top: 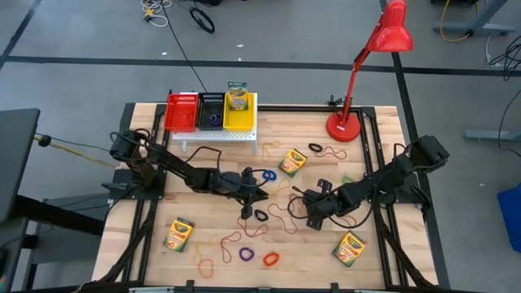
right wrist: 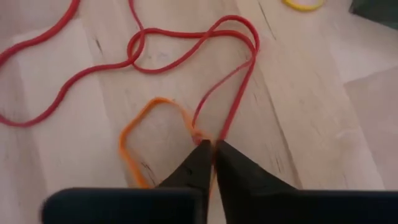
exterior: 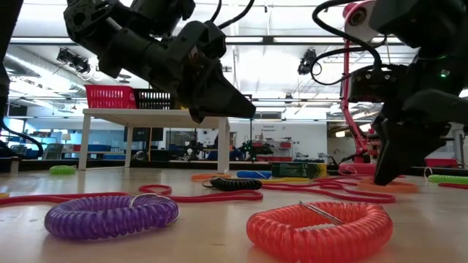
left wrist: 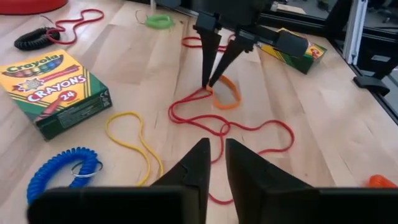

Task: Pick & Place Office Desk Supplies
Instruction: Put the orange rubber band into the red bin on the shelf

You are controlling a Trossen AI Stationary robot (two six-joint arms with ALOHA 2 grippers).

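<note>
Plainly, "Crayola Crayons 24" box [left wrist: 53, 87], right end effector [right wrist: 208, 149] pinching red rubber band [right wrist: 186, 46], left end effector [left wrist: 214, 165] narrow

red lamp [top: 383, 49], purple coil [exterior: 111, 215], orange loop [right wrist: 155, 137]

The worktop [left wrist: 323, 118] is pale matt wood planking – coiled loops [exterior: 110, 215] look like glossy plastic, crayon box [left wrist: 53, 87] printed card, fingers [left wrist: 245, 180] matt black.
</note>
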